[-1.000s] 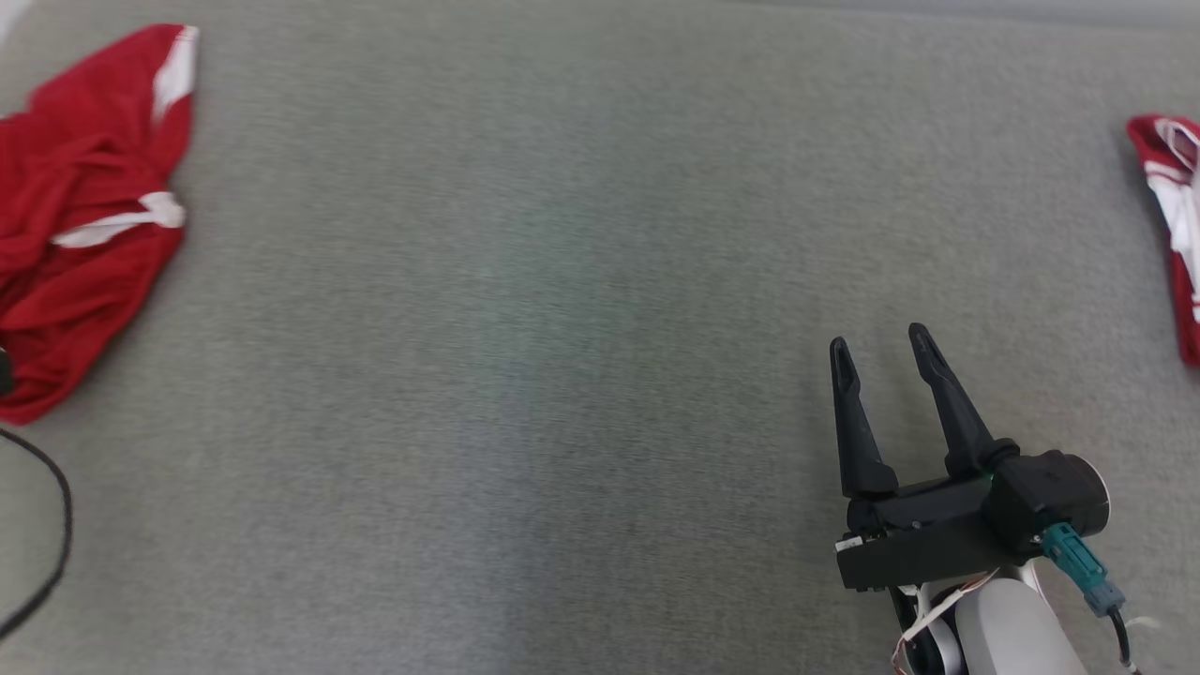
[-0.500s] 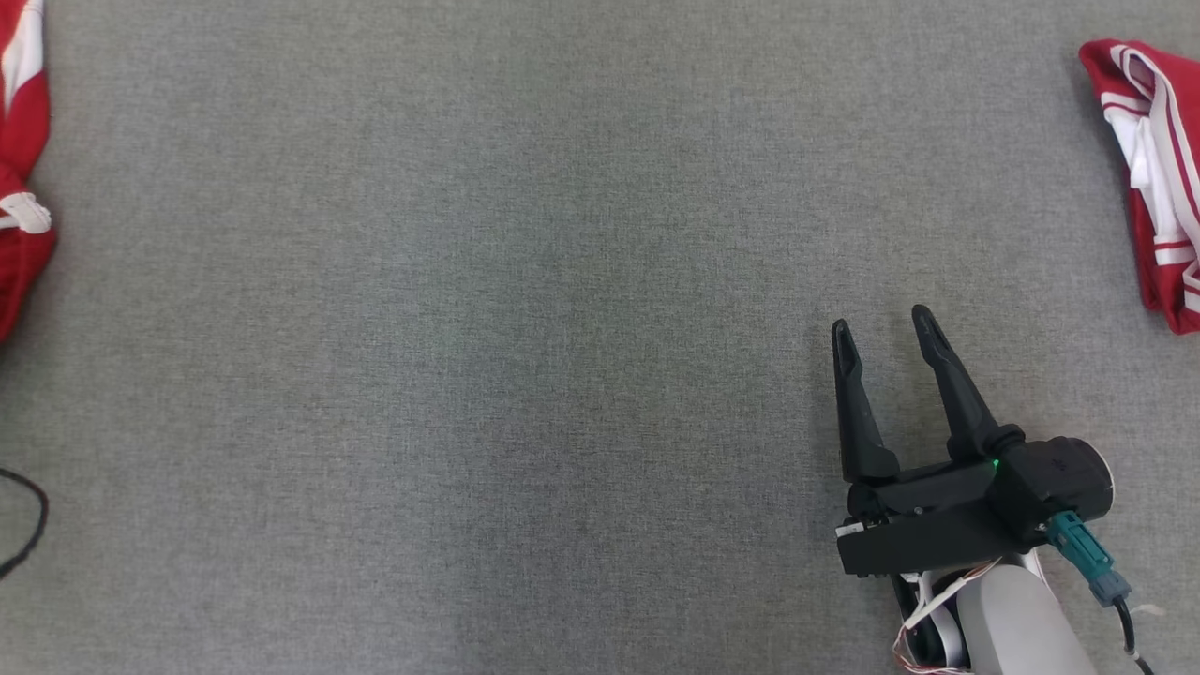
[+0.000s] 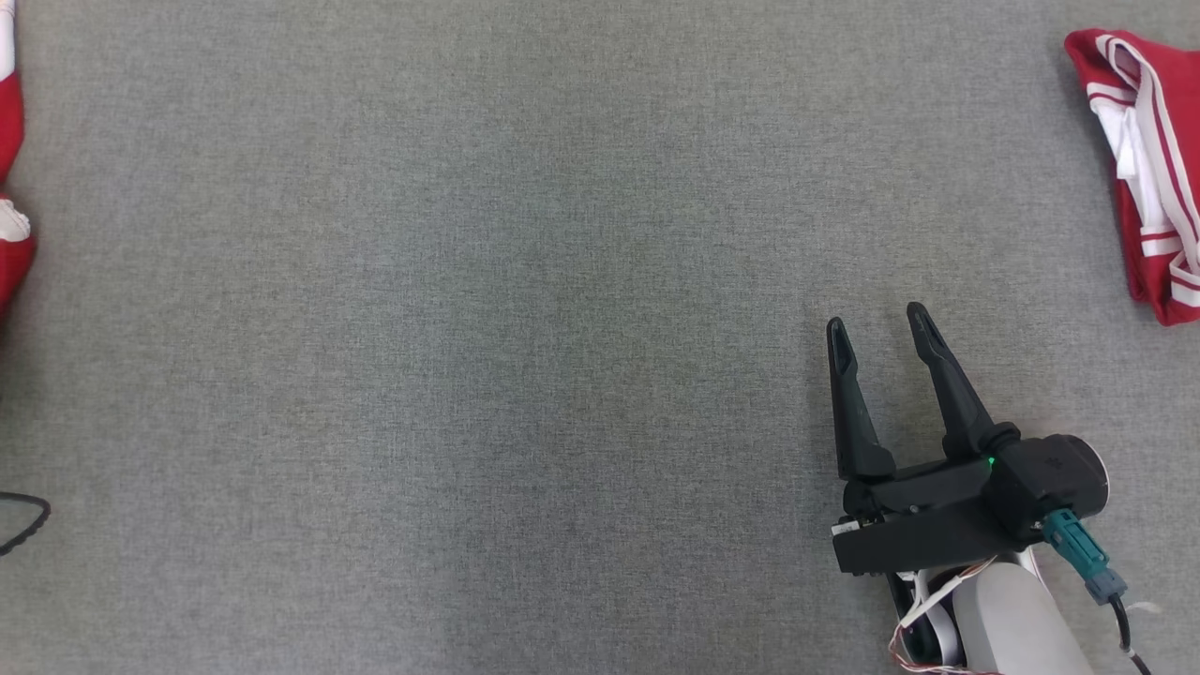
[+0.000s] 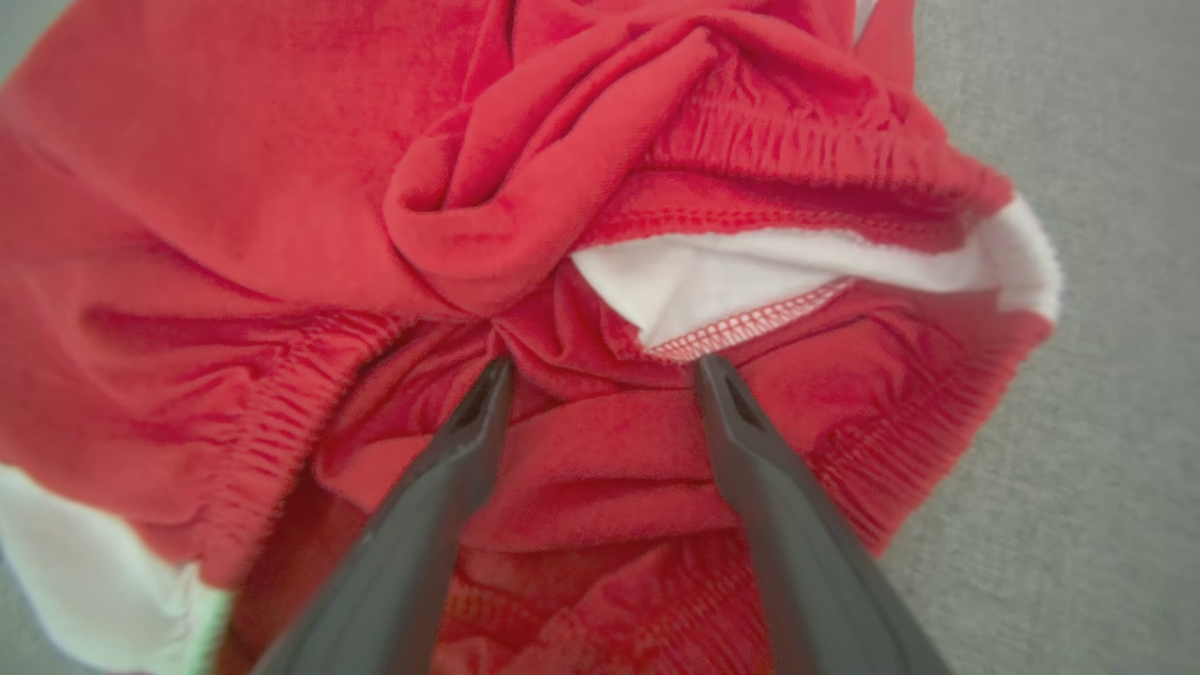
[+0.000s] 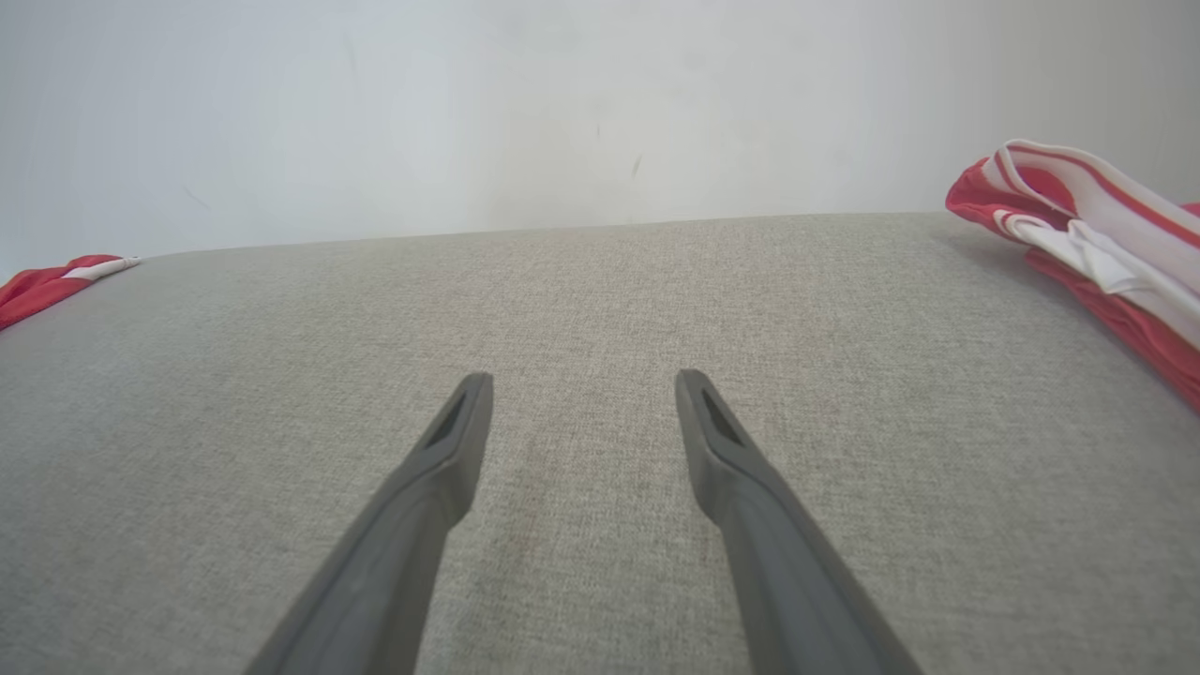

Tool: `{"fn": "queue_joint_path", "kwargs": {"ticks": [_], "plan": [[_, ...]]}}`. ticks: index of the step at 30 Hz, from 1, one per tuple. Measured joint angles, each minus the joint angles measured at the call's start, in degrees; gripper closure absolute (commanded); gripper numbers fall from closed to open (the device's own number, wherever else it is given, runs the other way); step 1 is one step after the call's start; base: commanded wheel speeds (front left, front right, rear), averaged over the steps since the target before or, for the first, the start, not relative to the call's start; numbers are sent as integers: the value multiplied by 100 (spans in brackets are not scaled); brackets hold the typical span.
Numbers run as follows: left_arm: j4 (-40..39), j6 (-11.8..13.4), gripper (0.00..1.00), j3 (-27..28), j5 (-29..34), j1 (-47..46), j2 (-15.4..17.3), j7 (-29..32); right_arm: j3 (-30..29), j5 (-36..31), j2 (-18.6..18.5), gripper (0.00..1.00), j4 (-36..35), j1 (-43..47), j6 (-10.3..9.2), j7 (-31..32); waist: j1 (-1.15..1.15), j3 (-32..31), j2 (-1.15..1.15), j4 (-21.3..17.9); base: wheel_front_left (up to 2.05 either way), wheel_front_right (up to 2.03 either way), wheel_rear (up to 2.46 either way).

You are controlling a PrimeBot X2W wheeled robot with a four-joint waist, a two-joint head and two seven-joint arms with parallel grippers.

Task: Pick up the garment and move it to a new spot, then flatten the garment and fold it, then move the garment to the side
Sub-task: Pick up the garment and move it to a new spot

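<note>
Nearest, at lower right of the head view, the right end effector [image 3: 877,321] hovers over the grey fabric-covered desk [image 3: 525,309], its two dark fingers spread wide and empty. At the desk's left edge lies the crumpled red garment [image 3: 7,272] with white trim. The left end effector [image 4: 606,364] points into its folds, fingers wide apart, gripping nothing. Farther off, at the right edge, rests a red-and-white striped garment [image 3: 1148,281], with a pale wall [image 5: 469,112] beyond.
</note>
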Motion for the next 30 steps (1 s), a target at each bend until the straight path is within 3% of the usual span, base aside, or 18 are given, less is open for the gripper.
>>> {"fn": "queue_joint_path", "kwargs": {"ticks": [1, 2, 3, 4, 18, 30], "plan": [[4, 1, 0, -56, -32, 3, 11, 0, 3, 0, 0, 0, 1, -5, 0, 0, 0, -1, 0, -7, 0, 0, 0], [4, 1, 58, -142, -113, 13, 46, -64, 10, 0, 0, 0, 1, -35, 0, 0, 0, -5, 0, -22, 0, 0, 0], [1, 1, 91, -205, -115, 28, 56, -121, 11, 0, -1, 0, 1, -51, 0, 0, 0, -9, 0, -29, 0, 0, 0], [-22, 1, 100, -289, -118, 46, 58, -171, 12, 0, -1, 0, 1, -60, 0, 0, 0, -15, 0, -36, 0, 0, 0], [-494, -3, 100, -734, -231, -57, 203, -1717, -96, 74, -1, 0, 136, 68, 0, 0, 0, -448, 0, 121, 0, 0, 0], [-1884, -3, 100, -1158, -263, -464, 477, -2009, -46, 354, 1, 0, 211, 219, 0, 0, -1, -1063, 0, 241, 0, 0, 0]]}}
